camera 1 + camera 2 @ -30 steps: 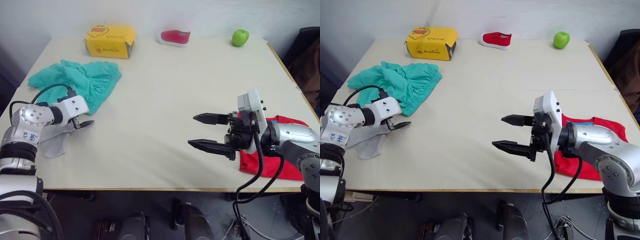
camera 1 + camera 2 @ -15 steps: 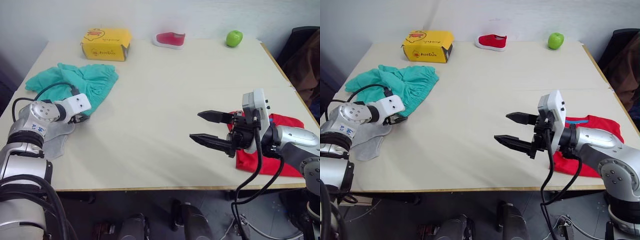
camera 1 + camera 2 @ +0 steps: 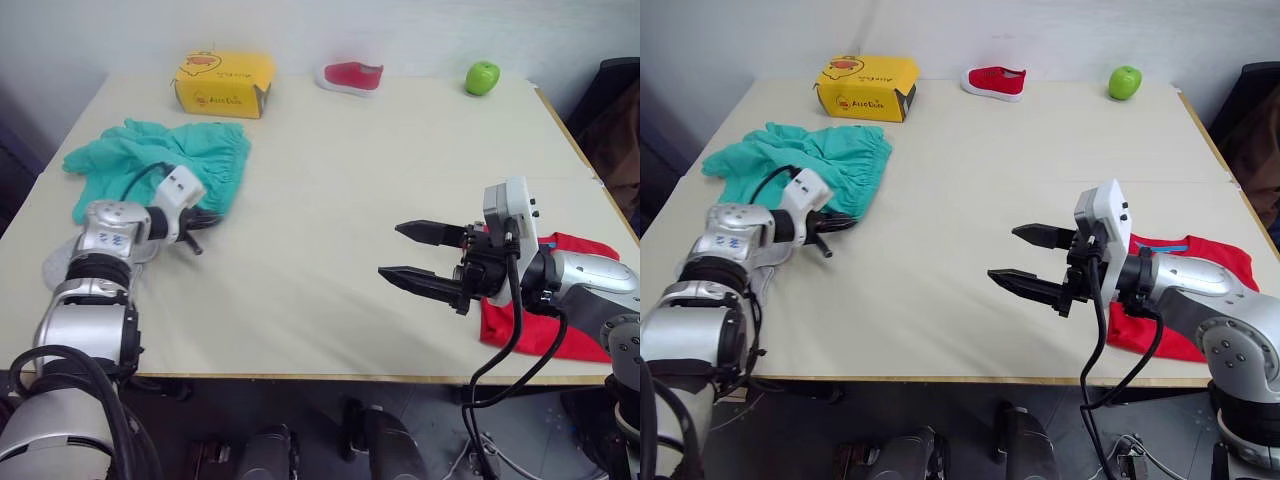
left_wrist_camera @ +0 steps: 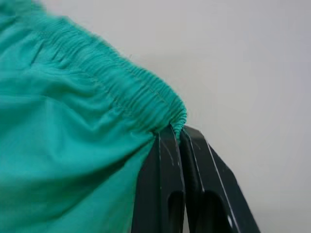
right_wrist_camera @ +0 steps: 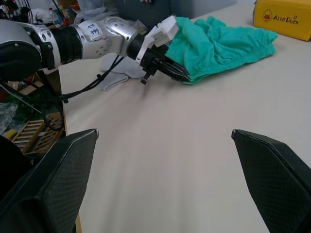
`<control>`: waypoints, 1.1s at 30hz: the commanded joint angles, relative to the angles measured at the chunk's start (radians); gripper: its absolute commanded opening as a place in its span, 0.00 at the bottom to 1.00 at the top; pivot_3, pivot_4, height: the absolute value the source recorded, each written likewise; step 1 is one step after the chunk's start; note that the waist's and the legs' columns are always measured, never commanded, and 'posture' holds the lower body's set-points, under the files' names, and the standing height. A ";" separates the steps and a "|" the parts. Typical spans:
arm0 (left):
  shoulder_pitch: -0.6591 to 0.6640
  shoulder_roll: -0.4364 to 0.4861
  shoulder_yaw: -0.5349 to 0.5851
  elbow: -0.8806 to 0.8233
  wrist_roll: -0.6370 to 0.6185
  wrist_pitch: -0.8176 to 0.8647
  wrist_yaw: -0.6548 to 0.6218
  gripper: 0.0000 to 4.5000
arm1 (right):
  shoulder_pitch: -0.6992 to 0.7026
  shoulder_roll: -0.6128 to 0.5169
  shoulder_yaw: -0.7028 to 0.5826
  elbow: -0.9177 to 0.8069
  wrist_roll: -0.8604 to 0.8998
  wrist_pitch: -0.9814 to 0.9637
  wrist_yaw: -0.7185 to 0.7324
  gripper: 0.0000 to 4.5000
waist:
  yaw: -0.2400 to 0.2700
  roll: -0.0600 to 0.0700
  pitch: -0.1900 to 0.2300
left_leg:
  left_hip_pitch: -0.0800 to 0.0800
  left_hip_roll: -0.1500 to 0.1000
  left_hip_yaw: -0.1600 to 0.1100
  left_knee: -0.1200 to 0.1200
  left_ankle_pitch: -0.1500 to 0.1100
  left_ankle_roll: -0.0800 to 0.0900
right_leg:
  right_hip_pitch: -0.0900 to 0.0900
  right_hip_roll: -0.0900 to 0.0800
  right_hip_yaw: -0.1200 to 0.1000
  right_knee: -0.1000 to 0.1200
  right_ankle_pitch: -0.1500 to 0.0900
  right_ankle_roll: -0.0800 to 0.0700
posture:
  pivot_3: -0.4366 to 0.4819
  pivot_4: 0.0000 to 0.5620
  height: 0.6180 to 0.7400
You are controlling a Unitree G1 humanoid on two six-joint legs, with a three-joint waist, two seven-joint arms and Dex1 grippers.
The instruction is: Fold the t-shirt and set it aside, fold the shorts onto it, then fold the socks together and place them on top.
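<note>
Shorts (image 4: 73, 160) waistband corner seemingly pinched in left tool (image 4: 181, 133).

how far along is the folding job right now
Done: the t-shirt lies folded by the right table edge. In hand: the left gripper is shut on the waistband of the shorts, which are still crumpled. The right gripper hovers open. Left: the shorts fold, then the socks.
</note>
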 commanded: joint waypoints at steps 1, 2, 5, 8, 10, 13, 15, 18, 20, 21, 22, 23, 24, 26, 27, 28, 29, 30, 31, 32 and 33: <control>0.082 -0.036 -0.002 -0.356 -0.113 0.219 -0.079 0.00 | -0.009 -0.008 -0.003 -0.034 0.007 -0.016 0.015 1.00 | -0.002 0.000 0.000 | 0.000 0.000 0.000 0.001 -0.001 0.000 | 0.000 0.000 0.000 0.000 0.000 0.000 | 0.48 0.27 1.00; 0.127 -0.079 -0.038 -0.517 -0.150 0.325 -0.080 0.00 | -0.007 -0.009 0.002 -0.032 0.000 -0.019 0.021 1.00 | -0.003 0.000 0.000 | 0.000 0.000 0.000 0.001 -0.001 0.000 | 0.000 0.000 0.000 0.000 0.000 0.000 | 0.48 0.27 1.00; 0.210 -0.183 -0.148 -0.826 -0.205 0.520 -0.067 0.00 | 0.003 -0.014 0.015 -0.027 -0.028 -0.031 0.040 1.00 | -0.003 0.000 0.000 | 0.000 0.000 0.000 0.002 -0.001 0.000 | 0.001 0.000 0.002 0.001 0.000 0.000 | 0.48 0.27 1.00; 0.240 -0.230 -0.270 -0.938 -0.181 0.570 -0.071 0.00 | 0.018 -0.018 0.021 -0.025 -0.051 -0.044 0.057 1.00 | 0.001 0.000 0.000 | 0.001 0.000 -0.002 0.004 -0.001 0.000 | 0.003 0.000 0.002 0.002 0.001 0.001 | 0.48 0.27 1.00; 0.238 -0.257 -0.317 -0.944 -0.164 0.570 -0.047 0.00 | 0.027 -0.019 0.022 -0.027 -0.064 -0.048 0.064 1.00 | -0.002 0.000 0.000 | 0.001 0.000 -0.001 0.005 -0.001 0.000 | 0.003 0.000 0.003 0.002 0.001 0.001 | 0.48 0.27 1.00; 0.221 -0.326 -0.375 -0.902 -0.144 0.562 0.001 0.00 | 0.057 -0.032 0.027 -0.039 -0.098 -0.063 0.077 1.00 | -0.003 0.000 0.000 | 0.002 0.001 -0.001 0.003 -0.001 0.000 | 0.004 0.001 0.004 0.002 0.001 0.001 | 0.48 0.27 1.00; 0.214 -0.352 -0.389 -0.879 -0.136 0.558 0.017 0.05 | 0.082 -0.042 0.023 -0.055 -0.114 -0.069 0.083 1.00 | 0.000 0.000 0.000 | 0.003 0.001 -0.001 0.003 -0.001 0.000 | 0.003 0.001 0.004 0.002 0.001 0.001 | 0.48 0.27 1.00; 0.208 -0.368 -0.342 -0.908 -0.203 0.631 0.007 0.21 | 0.116 -0.054 0.004 -0.077 -0.113 -0.070 0.088 1.00 | 0.000 0.000 0.000 | 0.002 0.001 -0.001 0.004 -0.001 0.000 | 0.003 0.001 0.004 0.002 0.001 0.001 | 0.48 0.27 1.00; 0.198 -0.373 -0.295 -0.938 -0.257 0.691 0.010 0.35 | 0.132 -0.062 -0.001 -0.084 -0.116 -0.074 0.090 1.00 | -0.001 0.000 0.000 | 0.002 0.001 -0.002 0.004 -0.001 0.000 | 0.003 0.001 0.004 0.002 0.001 0.001 | 0.48 0.27 1.00; 0.191 -0.371 -0.265 -0.950 -0.272 0.679 0.019 0.42 | 0.136 -0.067 0.000 -0.085 -0.120 -0.077 0.092 1.00 | -0.001 0.000 0.000 | 0.002 0.001 -0.002 0.004 -0.001 0.000 | 0.003 0.001 0.004 0.002 0.001 0.001 | 0.48 0.27 1.00; 0.183 -0.364 -0.243 -0.956 -0.275 0.662 0.033 0.49 | 0.139 -0.072 0.002 -0.086 -0.125 -0.079 0.093 1.00 | -0.001 0.000 0.000 | 0.002 0.001 -0.002 0.004 -0.001 0.000 | 0.003 0.001 0.004 0.002 0.001 0.001 | 0.48 0.27 1.00; 0.175 -0.351 -0.226 -0.958 -0.273 0.640 0.041 0.56 | 0.140 -0.077 0.007 -0.087 -0.135 -0.084 0.097 1.00 | 0.000 0.000 0.000 | 0.002 0.001 -0.002 0.004 -0.001 0.000 | 0.003 0.000 0.004 0.002 0.001 0.001 | 0.48 0.27 1.00; 0.170 -0.329 -0.214 -0.964 -0.273 0.611 0.032 0.64 | 0.141 -0.082 0.014 -0.087 -0.147 -0.090 0.102 1.00 | 0.000 0.000 0.000 | 0.002 0.001 -0.002 0.004 -0.001 0.000 | 0.003 0.000 0.003 0.002 0.001 0.001 | 0.48 0.27 1.00; 0.156 -0.275 -0.157 -0.994 -0.324 0.603 -0.015 0.77 | 0.141 -0.098 0.038 -0.080 -0.194 -0.113 0.122 1.00 | -0.003 0.000 0.000 | 0.002 0.001 -0.002 0.004 -0.001 0.000 | 0.003 0.000 0.003 0.002 0.001 0.001 | 0.48 0.27 1.00; 0.159 -0.223 -0.120 -1.024 -0.361 0.605 -0.061 0.84 | 0.141 -0.108 0.058 -0.073 -0.230 -0.132 0.134 1.00 | -0.004 0.000 0.000 | 0.002 0.001 -0.002 0.004 -0.001 0.000 | 0.003 0.000 0.003 0.002 0.001 0.001 | 0.48 0.27 1.00; 0.172 -0.169 -0.092 -1.049 -0.389 0.593 -0.108 0.92 | 0.142 -0.115 0.077 -0.065 -0.261 -0.150 0.146 1.00 | -0.006 0.000 0.000 | 0.002 0.001 -0.002 0.003 -0.001 0.000 | 0.003 0.001 0.003 0.002 0.001 0.001 | 0.48 0.27 1.00; 0.196 -0.110 -0.079 -1.070 -0.397 0.566 -0.154 0.98 | 0.143 -0.120 0.093 -0.056 -0.287 -0.166 0.158 1.00 | -0.010 0.000 0.000 | 0.002 0.002 -0.002 0.004 -0.001 -0.001 | 0.003 0.001 0.003 0.002 0.000 0.001 | 0.48 0.27 1.00; 0.233 -0.041 -0.071 -1.083 -0.393 0.532 -0.197 0.99 | 0.142 -0.121 0.112 -0.048 -0.313 -0.184 0.170 1.00 | -0.011 0.000 0.000 | 0.003 0.002 -0.002 0.003 -0.001 -0.001 | 0.003 0.001 0.003 0.002 0.000 0.000 | 0.48 0.27 1.00; 0.266 0.013 -0.068 -1.088 -0.385 0.504 -0.224 0.99 | 0.142 -0.121 0.127 -0.040 -0.334 -0.199 0.180 1.00 | -0.014 0.000 0.000 | 0.003 0.002 -0.002 0.003 -0.001 -0.002 | 0.003 0.001 0.003 0.002 0.000 0.000 | 0.48 0.27 1.00; 0.312 0.077 -0.064 -1.083 -0.363 0.461 -0.250 0.99 | 0.139 -0.123 0.151 -0.033 -0.367 -0.221 0.192 1.00 | -0.014 0.001 0.000 | 0.004 0.002 -0.001 0.003 -0.001 -0.002 | 0.003 0.002 0.003 0.002 0.000 -0.001 | 0.48 0.27 1.00; 0.359 0.138 -0.065 -1.069 -0.327 0.404 -0.263 0.99 | 0.139 -0.128 0.176 -0.025 -0.408 -0.251 0.207 1.00 | -0.014 0.001 0.000 | 0.004 0.002 -0.001 0.003 -0.001 -0.002 | 0.003 0.001 0.003 0.002 0.000 -0.001 | 0.48 0.27 1.00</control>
